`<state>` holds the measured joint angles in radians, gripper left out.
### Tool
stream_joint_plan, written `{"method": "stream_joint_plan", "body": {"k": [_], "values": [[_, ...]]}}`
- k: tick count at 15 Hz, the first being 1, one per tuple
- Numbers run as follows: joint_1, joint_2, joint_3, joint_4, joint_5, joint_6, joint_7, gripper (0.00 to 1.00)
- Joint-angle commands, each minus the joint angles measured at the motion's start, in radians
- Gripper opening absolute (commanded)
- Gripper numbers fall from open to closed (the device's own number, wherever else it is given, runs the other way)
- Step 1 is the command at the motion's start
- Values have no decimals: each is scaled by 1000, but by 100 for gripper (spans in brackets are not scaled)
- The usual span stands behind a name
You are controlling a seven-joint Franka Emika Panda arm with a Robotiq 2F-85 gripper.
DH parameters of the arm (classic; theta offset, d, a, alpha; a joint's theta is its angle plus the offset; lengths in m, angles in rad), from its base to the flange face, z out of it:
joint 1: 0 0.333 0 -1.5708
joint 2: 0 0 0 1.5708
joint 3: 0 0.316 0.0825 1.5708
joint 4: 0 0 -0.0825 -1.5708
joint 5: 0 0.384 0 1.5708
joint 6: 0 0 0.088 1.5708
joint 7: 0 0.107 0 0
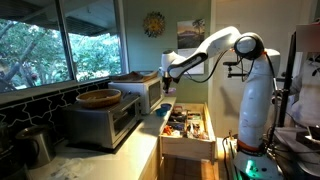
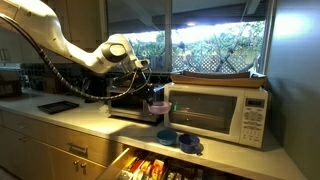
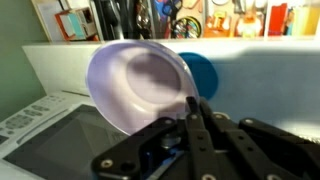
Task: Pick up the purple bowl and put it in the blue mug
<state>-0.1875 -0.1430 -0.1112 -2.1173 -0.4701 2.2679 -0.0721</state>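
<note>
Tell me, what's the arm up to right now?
Gripper shut on purple bowl rim. Bowl in the air, not yet in blue mug. Microwave close beside.

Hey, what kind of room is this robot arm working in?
Most likely a home kitchen: a white microwave sits on a long counter beneath a window, and an open drawer below the counter is packed with what look like scissors, tools and odds and ends.

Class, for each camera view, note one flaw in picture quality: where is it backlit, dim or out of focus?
In both exterior views the daylit window outshines a dim room; in the wrist view the end effector is a dark blur near the lens, the purple bowl brighter but soft.
</note>
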Motion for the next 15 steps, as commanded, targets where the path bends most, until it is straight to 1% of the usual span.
{"method": "stream_joint_plan", "body": {"k": [1,2,3,4,6,7,8,9,14,15], "values": [[-39,-12,-45,-111,-177,25,-68,1],[-49,-1,-59,-116,-225,9,-87,1],[-24,3,-52,-75,-151,-1,-52,4],[-32,6,-62,-92,-184,-1,-62,4],[-39,8,-70,-102,-203,-1,-74,4],[-37,-8,-77,-131,-233,54,-158,1],[-45,-24,-87,-166,-273,119,-189,1],[-52,-19,-103,-185,-282,194,-226,1],[-92,67,-186,-235,-354,613,-367,1],[-98,87,-200,-236,-347,701,-393,1]]}}
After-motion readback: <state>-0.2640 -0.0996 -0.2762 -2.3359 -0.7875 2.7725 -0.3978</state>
